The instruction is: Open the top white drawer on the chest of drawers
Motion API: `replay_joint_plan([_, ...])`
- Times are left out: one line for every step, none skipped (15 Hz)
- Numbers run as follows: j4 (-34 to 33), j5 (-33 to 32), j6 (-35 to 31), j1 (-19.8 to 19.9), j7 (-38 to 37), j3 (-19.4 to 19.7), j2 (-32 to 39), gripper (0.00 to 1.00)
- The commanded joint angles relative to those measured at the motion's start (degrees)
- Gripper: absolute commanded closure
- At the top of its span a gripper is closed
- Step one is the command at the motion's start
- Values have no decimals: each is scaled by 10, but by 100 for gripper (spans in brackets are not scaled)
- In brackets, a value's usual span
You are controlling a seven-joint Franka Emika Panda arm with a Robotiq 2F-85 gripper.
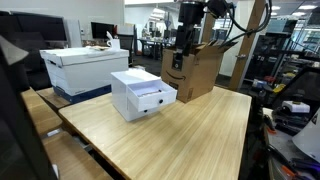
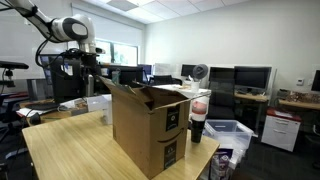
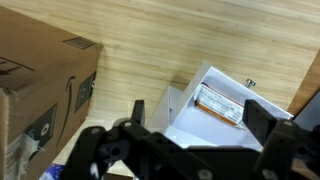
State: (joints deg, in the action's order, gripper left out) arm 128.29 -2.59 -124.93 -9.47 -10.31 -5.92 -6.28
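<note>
The chest of drawers (image 1: 130, 88) is a small white cube on the wooden table. Its top white drawer (image 1: 157, 96) stands pulled out toward the table's middle. The wrist view looks down into this open drawer (image 3: 190, 118), which has a small dark knob (image 3: 250, 83) on its front and an orange-and-white packet (image 3: 218, 105) inside. My gripper (image 3: 200, 125) is open and empty, its two black fingers spread above the drawer. In both exterior views the gripper (image 1: 180, 45) (image 2: 88, 62) hangs well above the table, over the chest and next to the cardboard box.
A tall cardboard box (image 1: 196, 70) (image 2: 150, 125) (image 3: 40, 70) stands just behind the chest. A larger white lidded storage box (image 1: 85, 62) sits on a side table. The wooden table (image 1: 190, 135) extends in front. Office desks and monitors fill the background.
</note>
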Motion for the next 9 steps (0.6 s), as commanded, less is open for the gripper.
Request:
replay_joint_plan([46,5,28,21,30,5,-64,0])
replay_joint_plan([51,3,38,24,28,7,-76,0])
replay_joint_plan([56,-9,61,33,-9,5,-94,0])
replay_joint_plan([59,-13,66,35,-17,2,-101,0])
replay_joint_plan([61,-16,75,39,-31,0,-109,0])
replay_joint_plan([65,-16,80,41,-31,0,-118,0])
replay_joint_plan([70,-14,89,43,-34,0,-127,0])
replay_joint_plan([81,-12,104,47,-38,0,-147,0])
replay_joint_plan([85,-11,107,48,-40,0,-151,0])
